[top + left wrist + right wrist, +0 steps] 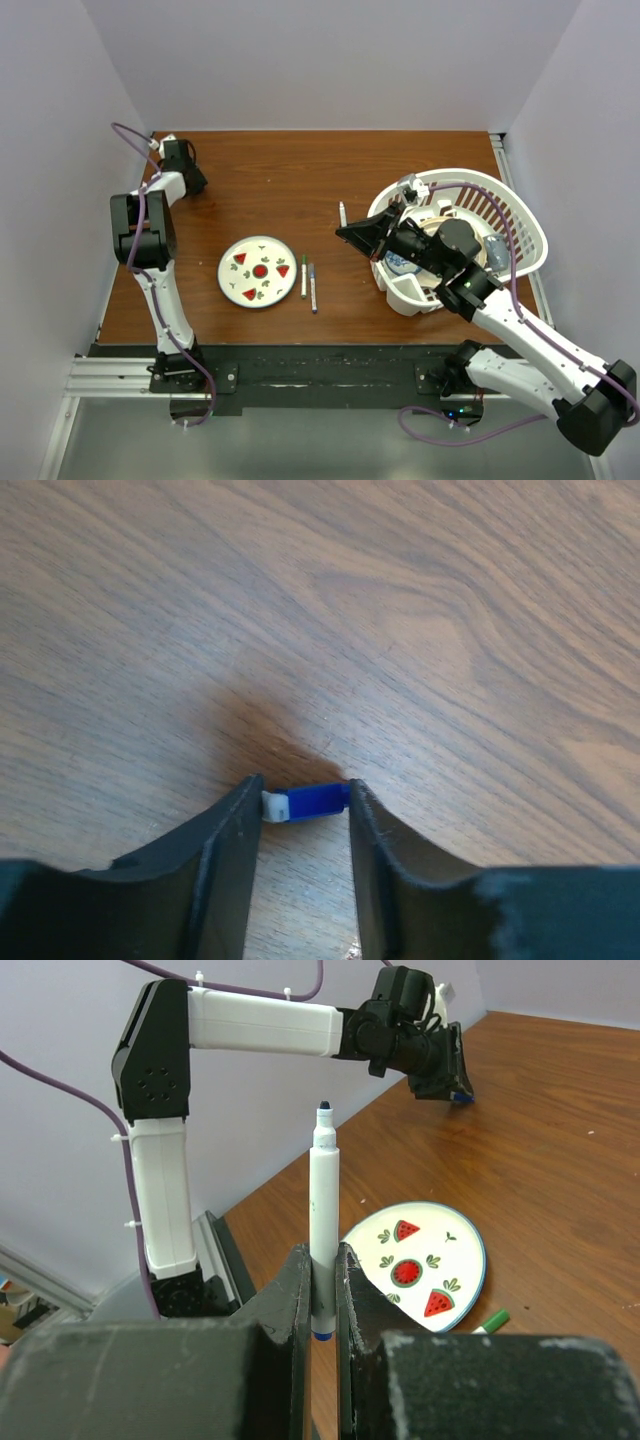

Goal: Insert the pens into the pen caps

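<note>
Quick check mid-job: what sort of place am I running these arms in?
Likely a lab test booth: plain white walls box in a wooden table, with a metal mounting rail at its near edge.

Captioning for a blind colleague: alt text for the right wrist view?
The right end effector grips a white pen, its dark tip pointing up the frame. Behind, a watermelon-patterned plate lies on the wooden table; the left arm reaches beyond.
</note>
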Motion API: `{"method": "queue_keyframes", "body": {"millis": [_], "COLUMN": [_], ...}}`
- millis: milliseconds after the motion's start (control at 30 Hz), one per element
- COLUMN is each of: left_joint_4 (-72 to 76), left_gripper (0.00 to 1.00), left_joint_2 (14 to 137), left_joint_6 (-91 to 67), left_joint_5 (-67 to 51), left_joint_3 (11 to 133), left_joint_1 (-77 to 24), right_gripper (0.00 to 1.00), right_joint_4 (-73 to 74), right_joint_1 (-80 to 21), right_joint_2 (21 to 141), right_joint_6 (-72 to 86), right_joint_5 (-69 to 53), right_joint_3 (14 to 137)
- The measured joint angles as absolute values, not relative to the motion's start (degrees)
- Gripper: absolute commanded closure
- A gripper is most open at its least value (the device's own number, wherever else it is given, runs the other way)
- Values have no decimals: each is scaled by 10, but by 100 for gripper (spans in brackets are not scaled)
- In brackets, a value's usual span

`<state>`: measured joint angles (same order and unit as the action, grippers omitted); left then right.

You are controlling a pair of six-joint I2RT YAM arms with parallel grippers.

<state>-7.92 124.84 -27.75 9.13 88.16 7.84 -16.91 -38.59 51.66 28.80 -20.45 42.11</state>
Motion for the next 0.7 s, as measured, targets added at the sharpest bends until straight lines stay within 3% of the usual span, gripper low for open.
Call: {"method": "queue_keyframes", "body": {"millis": [367,700], "left_joint_4": [-77,-85], "left_gripper": [83,85], "left_joint_2": [1248,1241], "left_joint_6": [-233,-189], "left_joint_5": [79,0], "left_joint_3": [886,881], "left_joint_1": [78,78], "right_gripper": [100,100], "right_joint_4": [-167,-160], "right_joint_1": [-386,-386], "right_joint_2": [512,489], "right_joint_6": [284,284], "right_joint_5": [-204,-204], "right_joint_3": [422,422]}}
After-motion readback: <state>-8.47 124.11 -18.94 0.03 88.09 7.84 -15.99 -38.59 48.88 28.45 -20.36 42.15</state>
